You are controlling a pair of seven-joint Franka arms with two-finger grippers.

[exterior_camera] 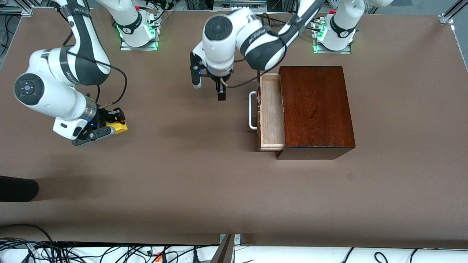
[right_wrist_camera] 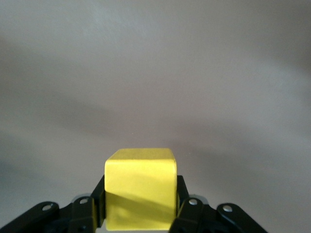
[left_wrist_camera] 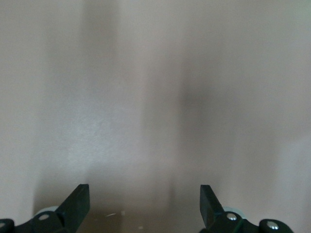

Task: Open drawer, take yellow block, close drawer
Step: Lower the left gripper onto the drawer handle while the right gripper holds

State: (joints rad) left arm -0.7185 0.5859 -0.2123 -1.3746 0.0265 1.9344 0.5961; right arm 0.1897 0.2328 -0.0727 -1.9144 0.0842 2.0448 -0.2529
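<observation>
Right gripper (exterior_camera: 116,126) clamped on the yellow block (exterior_camera: 117,126), high over bare table (exterior_camera: 204,171) toward the right arm's end, well apart from the box (exterior_camera: 315,109). In the right wrist view, block (right_wrist_camera: 140,188) pinched between the two black fingers (right_wrist_camera: 182,196), top face lit, lower face crossed by shadow, plain tabletop (right_wrist_camera: 155,73) past it. Left gripper (exterior_camera: 221,94) hanging over the table just beside the drawer (exterior_camera: 271,111), pointed downward; in the left wrist view, fingers (left_wrist_camera: 77,201) spread wide apart with nothing between them, only blurred tabletop (left_wrist_camera: 155,97) underneath. Drawer pulled partway out of the dark reddish-brown box toward the right arm's end, pale wooden inside showing, no block visible in it. White handle (exterior_camera: 252,110) on the drawer's front, facing the left gripper and near it but not touched. Box standing toward the left arm's end of the table, close to that arm's base. At the table edge by the right arm's end, nearer the front camera, a dark rounded object (exterior_camera: 17,188), only partly in view.
</observation>
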